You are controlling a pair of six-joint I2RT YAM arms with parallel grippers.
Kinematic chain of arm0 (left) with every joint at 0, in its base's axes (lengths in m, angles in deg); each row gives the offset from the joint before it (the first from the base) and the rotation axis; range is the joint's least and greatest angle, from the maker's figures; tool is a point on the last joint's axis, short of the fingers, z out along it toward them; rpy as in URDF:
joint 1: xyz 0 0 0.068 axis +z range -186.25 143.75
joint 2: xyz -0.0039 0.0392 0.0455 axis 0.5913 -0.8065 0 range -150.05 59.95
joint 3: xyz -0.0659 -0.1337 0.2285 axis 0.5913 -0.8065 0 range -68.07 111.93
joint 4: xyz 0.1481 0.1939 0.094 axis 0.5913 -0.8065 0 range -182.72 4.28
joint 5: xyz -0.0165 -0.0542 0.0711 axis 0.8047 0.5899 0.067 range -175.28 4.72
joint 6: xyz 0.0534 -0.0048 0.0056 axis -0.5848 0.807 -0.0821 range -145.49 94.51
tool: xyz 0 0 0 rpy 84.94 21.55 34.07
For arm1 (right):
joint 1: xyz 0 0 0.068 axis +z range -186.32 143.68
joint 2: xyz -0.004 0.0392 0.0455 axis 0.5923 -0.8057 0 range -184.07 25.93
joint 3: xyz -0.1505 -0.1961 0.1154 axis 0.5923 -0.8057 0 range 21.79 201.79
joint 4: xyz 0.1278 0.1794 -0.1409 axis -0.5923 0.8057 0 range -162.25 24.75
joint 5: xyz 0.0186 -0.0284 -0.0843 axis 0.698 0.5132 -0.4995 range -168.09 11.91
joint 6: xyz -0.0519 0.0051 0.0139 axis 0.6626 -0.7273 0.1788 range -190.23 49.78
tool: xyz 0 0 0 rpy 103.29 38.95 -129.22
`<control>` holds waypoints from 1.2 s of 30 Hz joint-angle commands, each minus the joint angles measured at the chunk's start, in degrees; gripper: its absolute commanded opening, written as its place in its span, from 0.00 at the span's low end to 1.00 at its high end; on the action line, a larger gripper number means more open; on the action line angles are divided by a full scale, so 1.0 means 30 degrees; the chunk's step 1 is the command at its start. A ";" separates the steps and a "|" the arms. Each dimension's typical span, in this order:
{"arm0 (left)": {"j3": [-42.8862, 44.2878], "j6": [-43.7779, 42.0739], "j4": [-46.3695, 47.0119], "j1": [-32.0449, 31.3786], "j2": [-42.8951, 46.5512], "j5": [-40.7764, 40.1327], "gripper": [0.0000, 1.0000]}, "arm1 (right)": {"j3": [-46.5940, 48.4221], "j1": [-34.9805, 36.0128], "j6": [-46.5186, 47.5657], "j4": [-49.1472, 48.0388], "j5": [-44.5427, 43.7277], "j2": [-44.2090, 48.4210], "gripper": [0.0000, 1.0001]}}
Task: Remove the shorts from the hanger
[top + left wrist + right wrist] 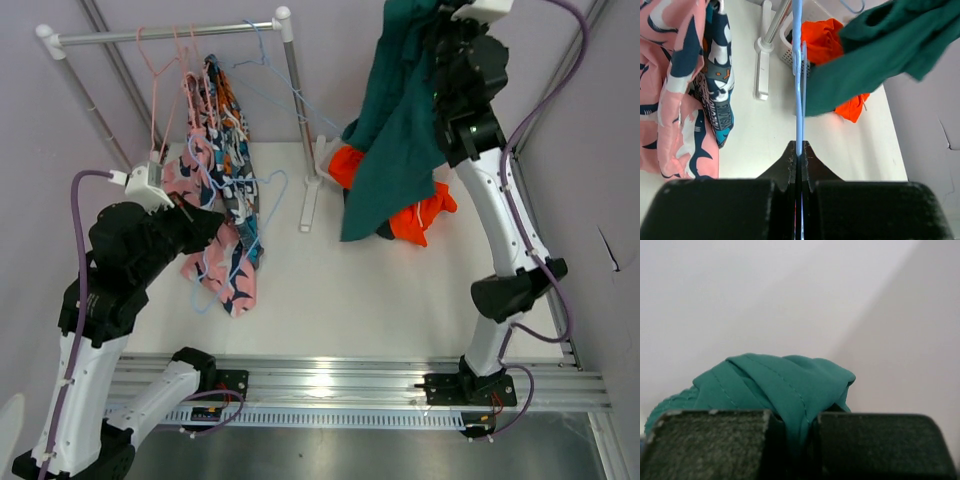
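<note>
High at the back right, my right gripper (792,417) is shut on the teal green shorts (775,385). These teal shorts (395,130) hang in a long fold below the right gripper (437,22). My left gripper (799,148) is shut on the thin wire of a blue hanger (799,90), well above the table in front of the clothes on the rack. In the top view the left gripper (212,226) sits against the pink shark-print shorts (225,270) and the navy printed shorts (235,185), which still hang from hangers. Bright orange shorts (425,218) lie under the teal pair.
A clothes rack with a metal rod (160,36) and a white foot (762,65) stands at the back left, with pink and blue hangers (262,60) on it. A white basket (789,52) holding orange cloth sits by the rack's post. Walls close in on both sides.
</note>
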 commanded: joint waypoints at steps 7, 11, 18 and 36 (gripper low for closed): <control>0.0044 -0.1154 0.2069 -0.0102 -0.0631 -0.1050 0.00 | 0.0638 -0.2865 -0.2292 -0.1824 0.2679 -0.3879 0.00; 0.0132 -0.1037 0.2976 -0.0102 -0.1507 -0.1021 0.00 | -0.6442 -0.2954 -0.3789 -0.5376 0.3649 -0.1917 0.00; 0.1505 -0.1065 0.4118 -0.0102 -0.3440 -0.1107 0.00 | -1.2979 -0.1465 -0.4554 -0.8303 0.4822 -0.0423 0.00; 1.1198 -0.3555 0.2630 0.0718 -1.2287 -0.3891 0.00 | -2.4347 0.0150 -1.1086 -0.6406 0.7516 0.1977 0.99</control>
